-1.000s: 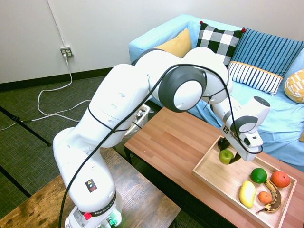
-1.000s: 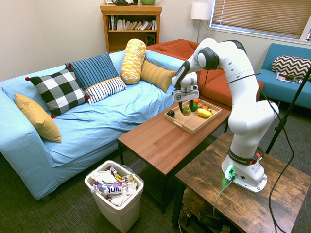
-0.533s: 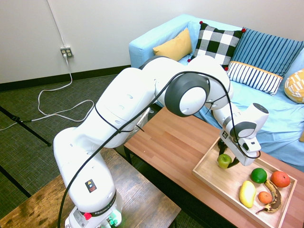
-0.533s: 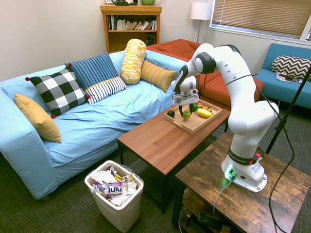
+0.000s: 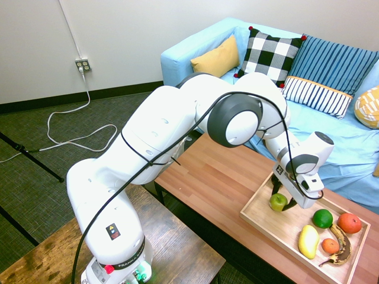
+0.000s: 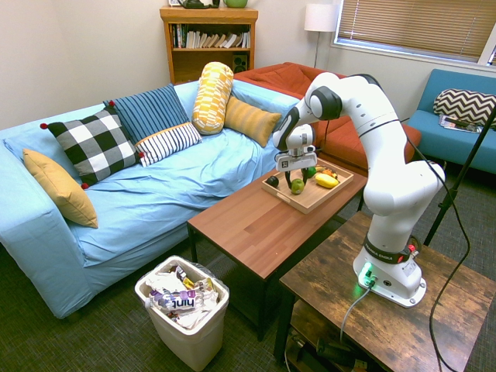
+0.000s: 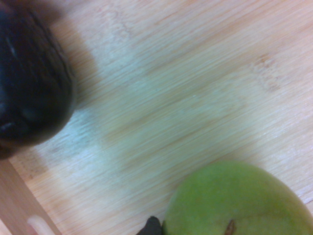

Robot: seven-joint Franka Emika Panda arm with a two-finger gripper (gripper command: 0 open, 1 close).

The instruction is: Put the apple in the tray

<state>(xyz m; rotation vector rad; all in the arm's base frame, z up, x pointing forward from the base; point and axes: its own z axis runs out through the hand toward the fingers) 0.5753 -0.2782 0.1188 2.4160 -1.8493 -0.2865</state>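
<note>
Apple in the tray

The shiny yellow-green apple (image 5: pixel 278 202) sits upright, stem up, inside the pale wooden tray (image 5: pixel 260 216), near its end wall.

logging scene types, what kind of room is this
Most likely a living room: a light blue sofa piled with cushions, a wooden coffee table in front of it, and a bookshelf and floor lamp against the far wall.

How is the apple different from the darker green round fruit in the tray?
The apple is pale yellow-green; the darker green fruit is deep green. The apple sits between the fingers of the pincer, near the tray's end closer to the robot's base, while the darker fruit lies free, further along beside an orange fruit. Both are round and about the same size.
</note>
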